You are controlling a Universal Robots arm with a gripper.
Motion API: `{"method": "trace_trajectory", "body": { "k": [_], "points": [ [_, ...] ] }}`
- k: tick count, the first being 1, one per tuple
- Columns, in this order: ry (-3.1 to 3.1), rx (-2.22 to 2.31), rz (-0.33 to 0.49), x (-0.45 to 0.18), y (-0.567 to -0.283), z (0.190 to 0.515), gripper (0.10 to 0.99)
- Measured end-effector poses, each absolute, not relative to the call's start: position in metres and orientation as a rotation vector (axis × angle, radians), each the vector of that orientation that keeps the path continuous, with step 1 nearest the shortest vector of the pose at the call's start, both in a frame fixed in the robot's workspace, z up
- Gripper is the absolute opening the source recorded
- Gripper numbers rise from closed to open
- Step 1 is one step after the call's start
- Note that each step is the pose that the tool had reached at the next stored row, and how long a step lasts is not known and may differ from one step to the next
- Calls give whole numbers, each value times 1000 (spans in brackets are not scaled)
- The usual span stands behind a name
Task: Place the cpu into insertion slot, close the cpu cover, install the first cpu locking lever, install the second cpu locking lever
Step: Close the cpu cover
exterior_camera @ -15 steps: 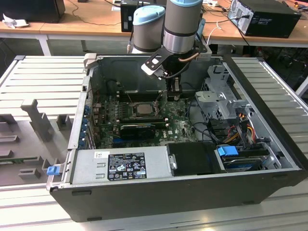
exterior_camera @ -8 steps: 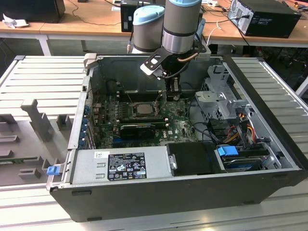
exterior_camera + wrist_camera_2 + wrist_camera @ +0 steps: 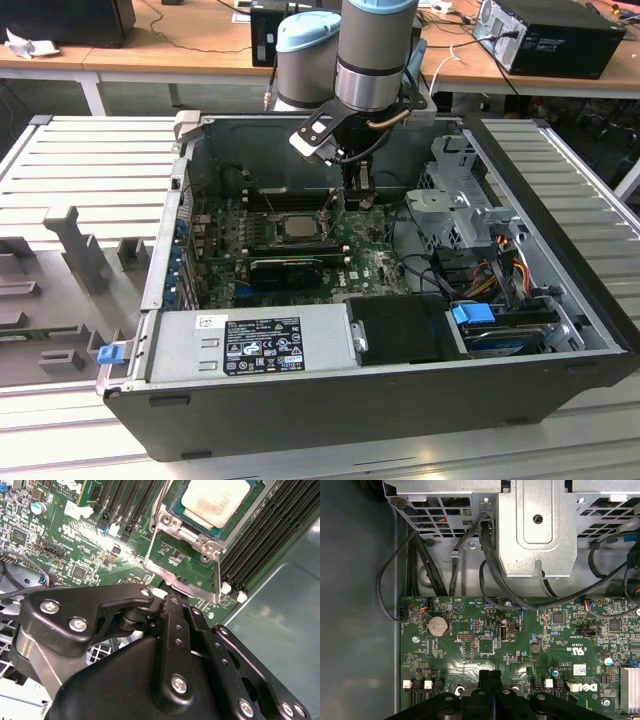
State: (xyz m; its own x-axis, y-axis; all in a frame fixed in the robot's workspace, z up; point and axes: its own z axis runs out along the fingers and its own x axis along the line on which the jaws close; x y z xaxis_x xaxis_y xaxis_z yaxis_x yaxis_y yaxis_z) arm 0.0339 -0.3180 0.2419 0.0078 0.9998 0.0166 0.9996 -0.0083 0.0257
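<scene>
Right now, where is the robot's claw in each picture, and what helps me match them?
Exterior view: the gripper hangs inside the open computer case, just to the exterior view's right of the cpu.
Second wrist view: the gripper is the black linkage up close, its tip by the cpu cover.
First wrist view: the gripper, fingers shut, hovers over the motherboard.
Shared landmark: the green motherboard, in all three.

Hung straight down as a thick grey arm (image 3: 375, 50). Pointed the black claw (image 3: 490, 674) down low. Pressed both fingers (image 3: 484, 678) tight together, with tips touching.
</scene>
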Motion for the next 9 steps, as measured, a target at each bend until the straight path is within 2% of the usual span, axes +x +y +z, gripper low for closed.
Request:
{"method": "trace_trajectory", "body": {
  "k": [9],
  "points": [
    [2208, 2225, 47, 32, -318, 242, 106]
  ]
}}
